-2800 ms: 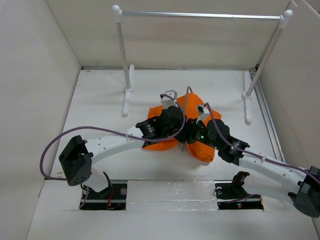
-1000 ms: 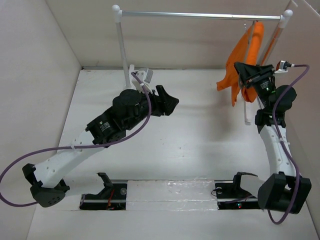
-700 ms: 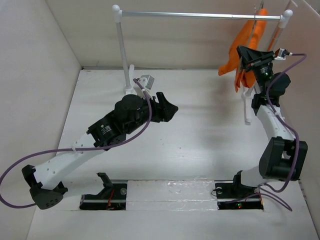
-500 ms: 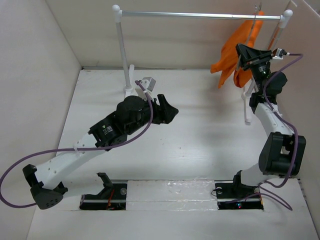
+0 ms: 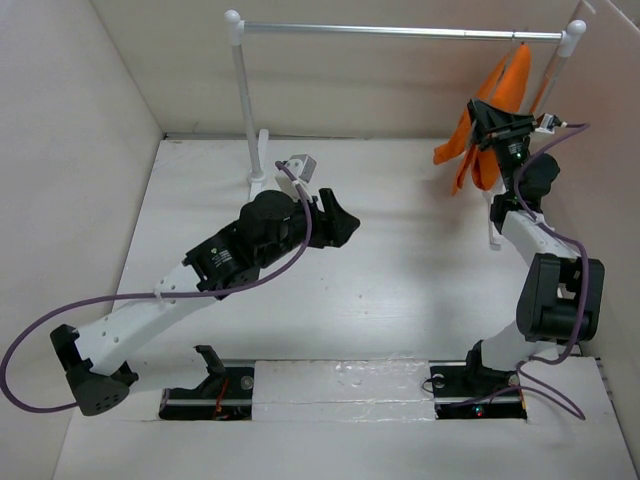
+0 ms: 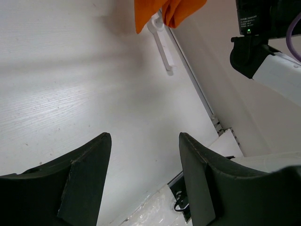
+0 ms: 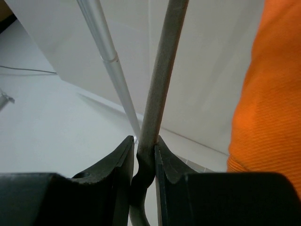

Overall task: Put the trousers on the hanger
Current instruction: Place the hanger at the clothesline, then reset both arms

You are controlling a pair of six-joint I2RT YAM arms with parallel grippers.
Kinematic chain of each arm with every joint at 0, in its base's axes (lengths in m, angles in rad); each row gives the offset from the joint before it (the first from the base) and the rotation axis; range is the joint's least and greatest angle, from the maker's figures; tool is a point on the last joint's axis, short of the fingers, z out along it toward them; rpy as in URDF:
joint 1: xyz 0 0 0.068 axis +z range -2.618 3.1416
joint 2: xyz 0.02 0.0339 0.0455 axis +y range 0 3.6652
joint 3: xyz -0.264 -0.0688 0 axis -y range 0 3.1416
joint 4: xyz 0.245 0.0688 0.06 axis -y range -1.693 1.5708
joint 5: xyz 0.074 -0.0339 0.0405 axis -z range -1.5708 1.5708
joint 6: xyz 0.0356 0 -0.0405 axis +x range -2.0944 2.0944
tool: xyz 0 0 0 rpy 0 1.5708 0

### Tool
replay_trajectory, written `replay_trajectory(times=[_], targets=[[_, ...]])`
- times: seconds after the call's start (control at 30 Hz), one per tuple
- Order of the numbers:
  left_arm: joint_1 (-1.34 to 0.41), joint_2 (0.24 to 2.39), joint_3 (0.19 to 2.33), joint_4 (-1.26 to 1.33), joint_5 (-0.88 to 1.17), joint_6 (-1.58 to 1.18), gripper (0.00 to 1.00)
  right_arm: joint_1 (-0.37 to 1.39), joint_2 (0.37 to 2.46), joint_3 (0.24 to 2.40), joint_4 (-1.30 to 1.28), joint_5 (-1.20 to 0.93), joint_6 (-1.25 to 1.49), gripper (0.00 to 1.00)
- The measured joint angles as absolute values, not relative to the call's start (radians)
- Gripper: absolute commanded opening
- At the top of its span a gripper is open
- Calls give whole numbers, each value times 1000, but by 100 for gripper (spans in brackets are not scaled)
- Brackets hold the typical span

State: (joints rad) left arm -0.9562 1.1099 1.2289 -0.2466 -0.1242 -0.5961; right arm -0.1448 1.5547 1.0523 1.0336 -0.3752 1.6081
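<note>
The orange trousers [image 5: 503,92] hang in folds just below the right end of the rail, their top reaching up to it. In the right wrist view my right gripper [image 7: 145,141] is shut on a grey-brown bar of the hanger [image 7: 164,70], with the orange cloth [image 7: 268,103] close on the right. From above, that gripper [image 5: 495,116] sits against the trousers, and most of the hanger is hidden. My left gripper [image 5: 340,222] hovers open and empty over the middle of the table [image 6: 70,94], far from the trousers [image 6: 169,9].
The silver rail [image 5: 400,31] spans the back on two white posts [image 5: 245,110] with feet on the table [image 6: 160,42]. Beige walls close in on the left, back and right. My right arm [image 6: 268,61] stands upright by the right wall.
Both grippers were on the trousers at mid-table. Over the last second the right gripper moved the hanging trousers up across the rail and back below it and they swung; the left arm hardly moved.
</note>
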Motion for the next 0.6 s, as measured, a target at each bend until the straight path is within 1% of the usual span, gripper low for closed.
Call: replay_trajectory(times=[0.07, 0.1, 0.2, 0.27, 0.3, 0.33, 0.43, 0.47, 0.5, 0.53, 0.57, 0.6], targets=[[-956, 1114, 1229, -242, -124, -600, 55, -146, 1554, 1032, 1065, -373, 1612, 20], [-956, 1116, 1229, -242, -125, -602, 55, -145, 1552, 1028, 1074, -376, 1609, 32], [-956, 1120, 1229, -242, -126, -604, 57, -154, 1548, 1016, 1102, -387, 1583, 44], [-956, 1123, 1229, -242, -130, -604, 59, -171, 1527, 1016, 1100, -409, 1557, 47], [-956, 1125, 1229, -242, -133, -604, 60, -182, 1509, 1016, 1090, -424, 1538, 50], [-956, 1128, 1230, -244, -136, -604, 64, -192, 1481, 1016, 1069, -441, 1516, 55], [-953, 1146, 1252, -255, -153, -601, 69, -229, 1403, 1019, 995, -488, 1443, 59], [-953, 1152, 1261, -262, -164, -598, 74, -243, 1380, 1026, 965, -510, 1415, 69], [-953, 1161, 1277, -262, -164, -598, 74, -254, 1362, 1037, 937, -529, 1391, 70], [-944, 1169, 1289, -265, -165, -595, 77, -266, 1349, 1052, 898, -549, 1360, 82], [-934, 1177, 1304, -273, -163, -591, 79, -276, 1341, 1069, 819, -580, 1296, 100], [-921, 1185, 1320, -277, -162, -590, 79, -289, 1333, 1095, 817, -580, 1295, 100]])
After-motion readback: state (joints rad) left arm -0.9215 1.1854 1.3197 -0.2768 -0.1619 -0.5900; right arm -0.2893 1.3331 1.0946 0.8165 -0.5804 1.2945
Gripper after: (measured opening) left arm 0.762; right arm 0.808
